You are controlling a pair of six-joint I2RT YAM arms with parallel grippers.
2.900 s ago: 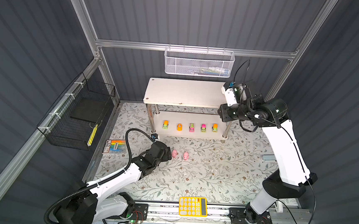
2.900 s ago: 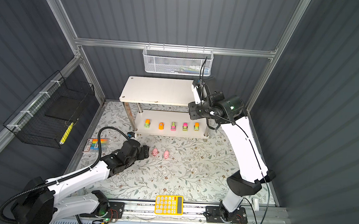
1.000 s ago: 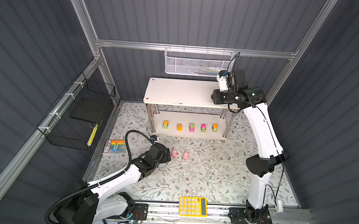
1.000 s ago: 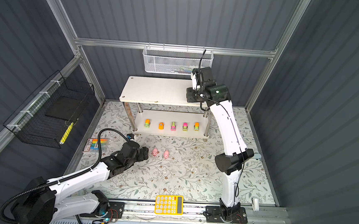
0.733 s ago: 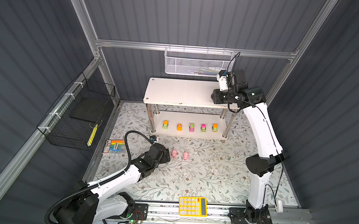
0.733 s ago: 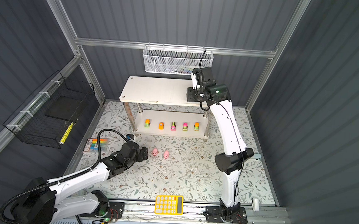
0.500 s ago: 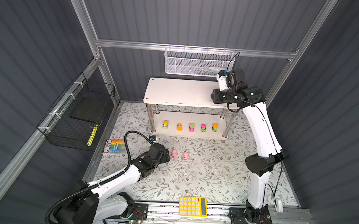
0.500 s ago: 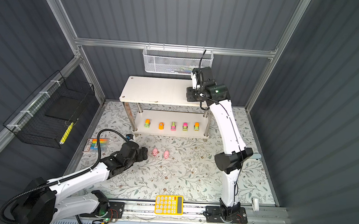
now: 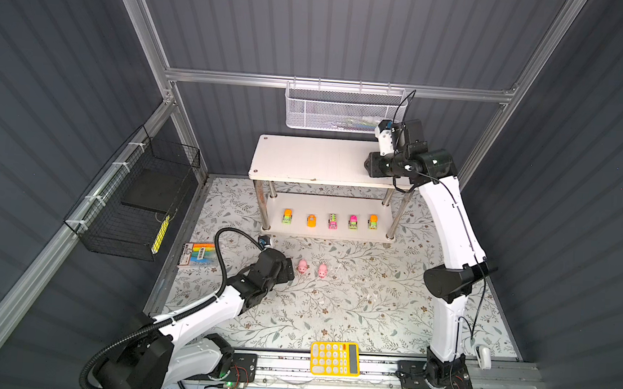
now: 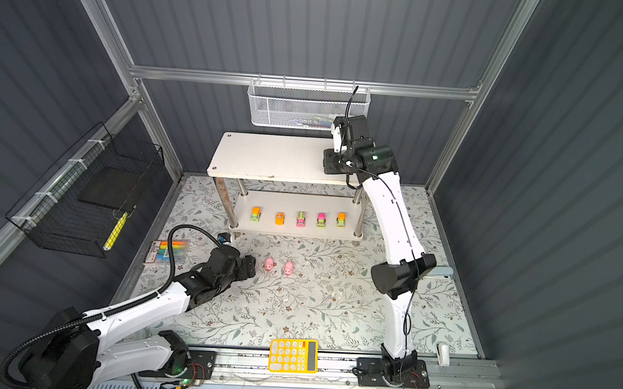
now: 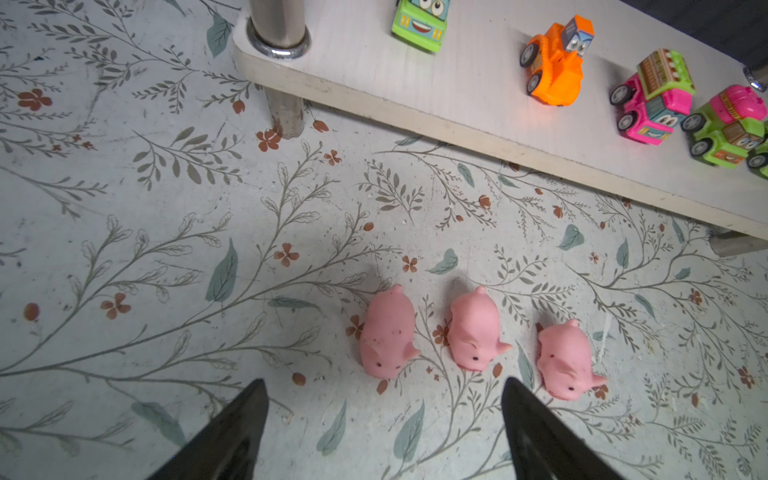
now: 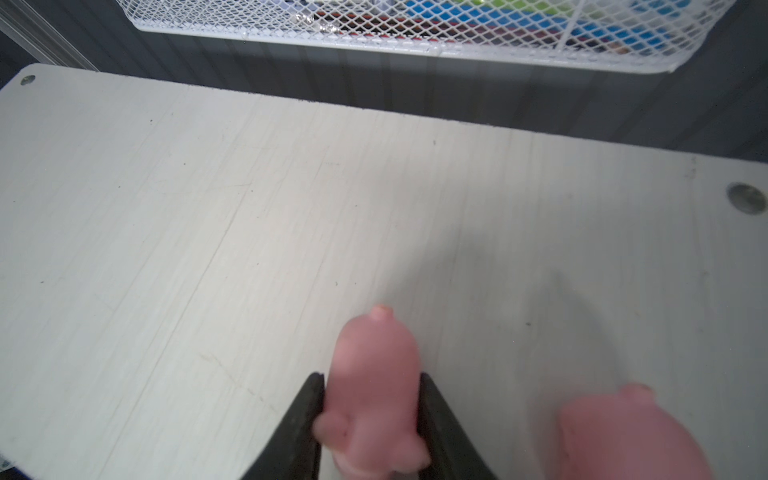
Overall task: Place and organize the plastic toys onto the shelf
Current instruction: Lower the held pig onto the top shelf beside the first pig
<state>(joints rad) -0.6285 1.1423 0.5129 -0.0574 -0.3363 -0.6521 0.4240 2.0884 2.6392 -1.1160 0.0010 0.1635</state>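
Observation:
Over the right end of the shelf's top board, my right gripper is shut on a pink pig, its jaws pressing both flanks. A second pig lies on the board beside it. In both top views that gripper hides both pigs. Several toy vehicles stand in a row on the lower board. On the floral mat, three pigs lie side by side. My left gripper stands open just short of them, empty. In a top view it covers one pig.
A white mesh basket hangs on the back wall just above the shelf. A black wire basket hangs on the left wall. A marker pack lies at the mat's left edge, and a yellow calculator at the front rail.
The right arm moved toward the back wall and slightly down over the shelf's top board, and has barely moved in the last second. The left arm has stayed still.

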